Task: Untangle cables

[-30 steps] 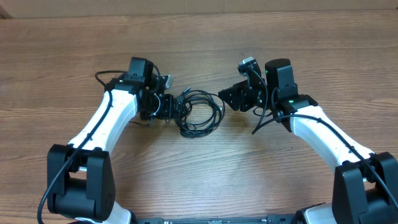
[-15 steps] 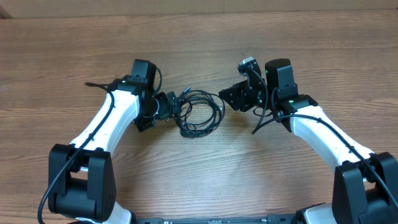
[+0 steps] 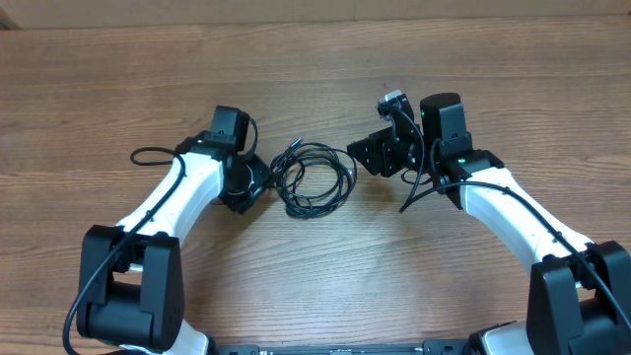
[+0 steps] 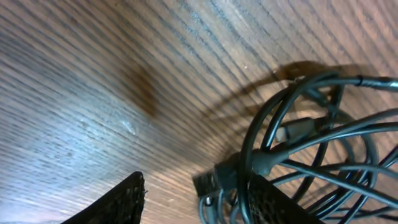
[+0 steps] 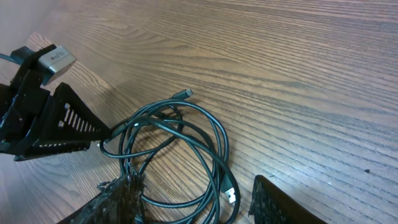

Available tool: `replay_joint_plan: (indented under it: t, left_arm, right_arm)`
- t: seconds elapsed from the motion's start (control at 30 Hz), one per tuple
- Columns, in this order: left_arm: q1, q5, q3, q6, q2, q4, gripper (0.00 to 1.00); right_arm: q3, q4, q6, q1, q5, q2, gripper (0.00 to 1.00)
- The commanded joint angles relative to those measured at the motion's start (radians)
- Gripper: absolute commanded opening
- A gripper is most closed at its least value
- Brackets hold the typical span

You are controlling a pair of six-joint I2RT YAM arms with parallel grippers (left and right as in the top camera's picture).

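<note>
Coil of thin black cords with small plug ends (image 4: pixel 258 163) lies mid-table on the brown wood-grain tabletop (image 3: pixel 315 59), between the two arms. Left gripper (image 4: pixel 198 182) sits at the coil's left edge, jaws part-way apart, a plug and a few strands between them; no firm pinch visible. Right gripper (image 5: pixel 196 180) is half-wide and empty, hovering just right of the coil. Best, I'd judge: left pinches one strand near the plug, not the bunch; right pins the loop before any pull.
</note>
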Motion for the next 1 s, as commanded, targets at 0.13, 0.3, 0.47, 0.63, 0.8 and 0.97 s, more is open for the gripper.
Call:
replay_joint_plan:
  t: [0.13, 0.3, 0.47, 0.63, 0.8, 0.97]
  left_arm:
    - [-0.017, -0.02, -0.014, -0.061, 0.008, 0.04, 0.45]
    - [-0.03, -0.021, -0.014, -0.056, 0.008, 0.056, 0.43]
    - [-0.057, -0.034, -0.014, -0.058, 0.008, 0.071, 0.48]
    - [-0.088, -0.045, -0.014, -0.058, 0.008, 0.108, 0.48]
    - [-0.11, -0.05, -0.014, -0.058, 0.008, 0.122, 0.38]
    - [-0.116, -0.072, -0.014, -0.058, 0.008, 0.119, 0.17]
  right_arm:
    - [0.012, 0.002, 0.003, 0.005, 0.01, -0.025, 0.57]
    - [0.012, 0.002, 0.003, 0.005, 0.01, -0.025, 0.57]
    - [0.012, 0.002, 0.003, 0.005, 0.01, -0.025, 0.57]
    - [0.012, 0.002, 0.003, 0.005, 0.01, -0.025, 0.57]
    - [0.012, 0.002, 0.003, 0.005, 0.01, -0.025, 0.57]
    - [0.012, 0.002, 0.003, 0.005, 0.01, -0.025, 0.57]
